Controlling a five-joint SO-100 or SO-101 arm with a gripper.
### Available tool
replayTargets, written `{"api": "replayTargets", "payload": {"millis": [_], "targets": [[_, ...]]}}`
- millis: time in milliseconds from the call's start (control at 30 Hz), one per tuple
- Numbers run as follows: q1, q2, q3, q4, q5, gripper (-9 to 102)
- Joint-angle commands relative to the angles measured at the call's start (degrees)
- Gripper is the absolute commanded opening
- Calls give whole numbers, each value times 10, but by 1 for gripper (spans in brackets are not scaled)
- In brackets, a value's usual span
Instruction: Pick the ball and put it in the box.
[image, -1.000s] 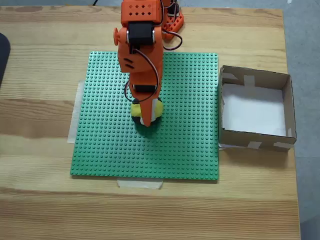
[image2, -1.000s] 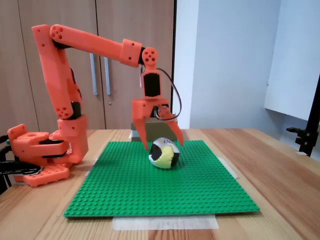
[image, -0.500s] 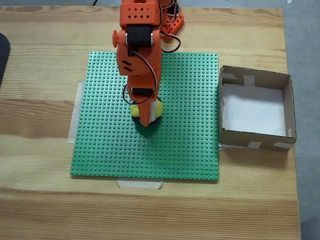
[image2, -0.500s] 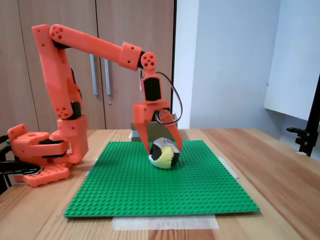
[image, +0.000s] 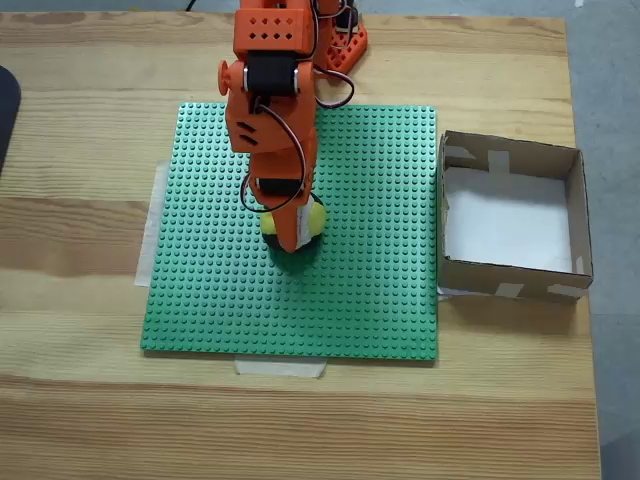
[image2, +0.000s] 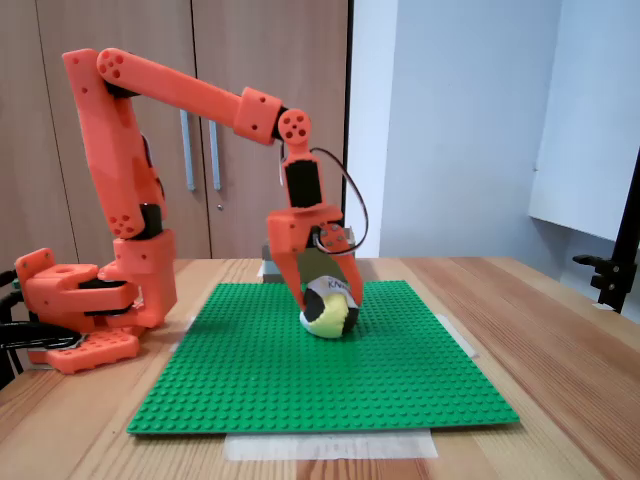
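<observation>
Lower than a moment ago, the claw (image2: 329, 300) now straddles the ball (image2: 331, 310), its fingers partly open on either side and seemingly not yet clamped. That ball sits on the green studded mat (image: 380, 290), near its middle. Judged from this, the grasp step is in hand; next comes closing, lifting, then carrying right in the top-down fixed view to the box (image: 575, 215). Bare mat lies between, but the box's low left wall must be cleared; the desk (image: 80, 380) edge lies just right of the box.
</observation>
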Motion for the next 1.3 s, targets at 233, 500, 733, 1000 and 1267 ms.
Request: {"api": "replayTargets", "payload": {"millis": [233, 500, 733, 1000, 1267], "targets": [[1, 12, -1, -9, -17, 32], [5, 15, -1, -11, -26, 22], [8, 19, -1, -15, -32, 7], [15, 23, -1, -19, -36, -1], [19, 24, -3, -19, -43, -1]]}}
